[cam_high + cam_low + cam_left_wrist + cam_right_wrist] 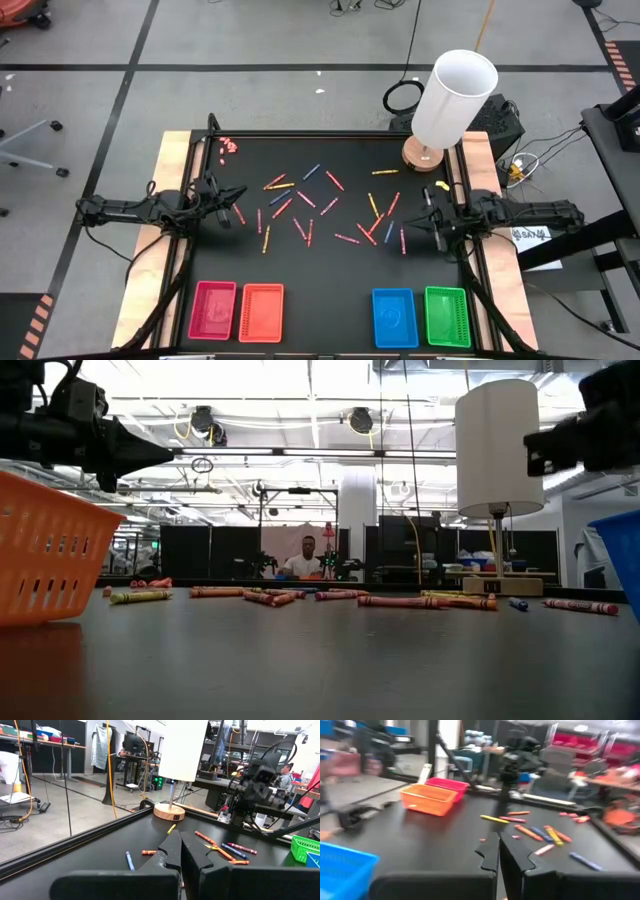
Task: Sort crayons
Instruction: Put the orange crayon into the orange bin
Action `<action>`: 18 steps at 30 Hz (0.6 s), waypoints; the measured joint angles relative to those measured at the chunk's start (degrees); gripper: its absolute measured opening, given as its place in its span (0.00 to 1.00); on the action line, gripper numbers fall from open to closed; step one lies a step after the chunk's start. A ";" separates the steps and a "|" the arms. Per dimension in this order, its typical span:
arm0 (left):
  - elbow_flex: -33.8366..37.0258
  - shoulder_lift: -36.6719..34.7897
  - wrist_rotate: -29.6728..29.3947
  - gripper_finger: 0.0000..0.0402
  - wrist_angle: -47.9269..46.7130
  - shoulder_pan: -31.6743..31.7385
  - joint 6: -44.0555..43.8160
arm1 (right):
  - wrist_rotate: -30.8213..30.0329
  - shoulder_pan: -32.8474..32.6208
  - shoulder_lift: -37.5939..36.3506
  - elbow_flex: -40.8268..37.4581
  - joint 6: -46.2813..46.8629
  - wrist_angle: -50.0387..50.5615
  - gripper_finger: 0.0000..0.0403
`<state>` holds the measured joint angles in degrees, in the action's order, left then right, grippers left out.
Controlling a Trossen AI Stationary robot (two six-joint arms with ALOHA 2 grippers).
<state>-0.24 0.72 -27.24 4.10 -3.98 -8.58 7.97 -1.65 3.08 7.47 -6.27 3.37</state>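
Observation:
Several crayons (318, 205) in red, orange, blue and yellow lie flat and scattered over the middle of the black table (330, 270); the low view shows them in a row (400, 601). My left gripper (240, 194) hovers shut at the table's left side, pointing level toward the crayons, and shows in its wrist view (178, 845). My right gripper (418, 222) hovers shut at the right side, facing the left one (498, 847). Neither touches anything.
Along the near edge stand a pink tray (212, 310), an orange tray (261, 312), a blue tray (395, 317) and a green tray (447, 316). A white lamp on a wooden base (424, 153) stands at the far right. Small pink-red bits (229, 146) lie far left.

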 joint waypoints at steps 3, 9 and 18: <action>0.01 0.01 0.00 0.00 0.02 -0.01 -0.01 | -0.43 0.02 3.13 4.10 4.03 2.12 0.00; 0.00 -0.01 0.01 0.00 0.02 0.00 0.00 | -1.12 0.04 11.43 13.50 8.77 1.26 0.00; -0.01 0.00 0.02 0.00 0.04 0.00 0.00 | -2.15 0.04 27.07 32.87 9.53 8.97 0.00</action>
<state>-0.25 0.73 -27.23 4.14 -3.97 -8.58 5.82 -1.61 30.15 40.33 3.26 12.34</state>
